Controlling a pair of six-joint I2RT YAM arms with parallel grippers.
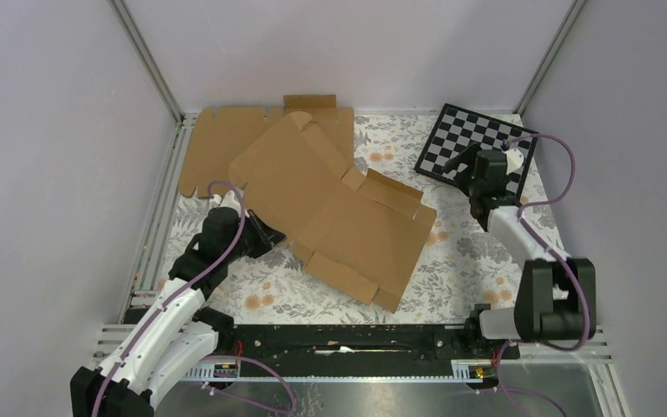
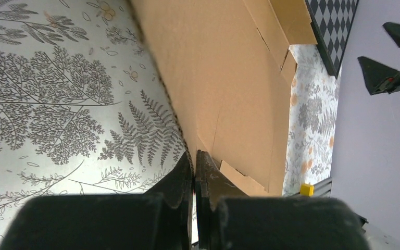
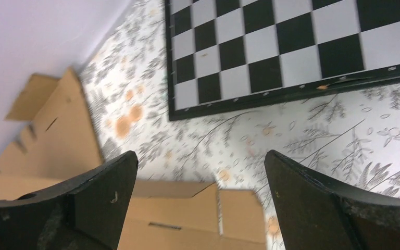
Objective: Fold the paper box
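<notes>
The paper box (image 1: 339,213) is a flat brown die-cut sheet with flaps, lying slantwise across the middle of the table. My left gripper (image 1: 265,236) is shut on its left edge. In the left wrist view the cardboard (image 2: 224,78) runs away from the pinched jaws (image 2: 194,156), with its edge caught between them. My right gripper (image 1: 465,182) hovers open at the near corner of the checkerboard (image 1: 473,139), apart from the sheet. Between its wide fingers (image 3: 200,161) a corner flap of the paper box (image 3: 187,213) shows below.
A second brown cardboard sheet (image 1: 217,143) lies flat at the back left, partly under the paper box. The checkerboard (image 3: 291,47) sits at the back right. Grey walls and metal rails (image 1: 152,226) bound the flowered table.
</notes>
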